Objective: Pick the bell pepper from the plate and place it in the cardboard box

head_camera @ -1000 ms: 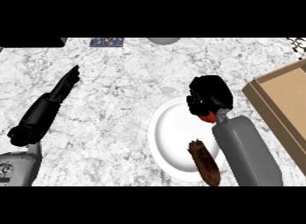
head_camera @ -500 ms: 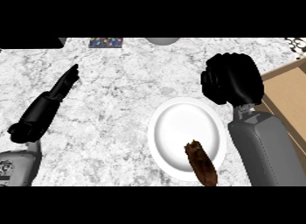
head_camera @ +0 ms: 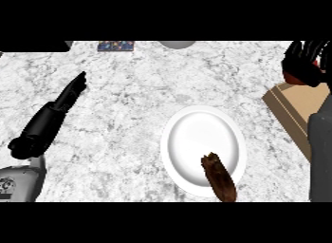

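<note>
Fingers [head_camera: 305, 57] curl round red bell pepper [head_camera: 292, 77] above cardboard box [head_camera: 302, 107].

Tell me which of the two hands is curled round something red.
The right hand, at the view's upper right above the cardboard box, curls round a red thing, presumably the bell pepper. The left hand lies straight-fingered over the counter, holding nothing.

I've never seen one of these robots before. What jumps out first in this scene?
The white plate in the middle of the marbled counter catches the eye first, with a brown elongated item lying on its lower rim. At upper right, the black right hand is curled round something red, above the far left corner of the cardboard box. The left hand lies open and straight at the left.
</note>
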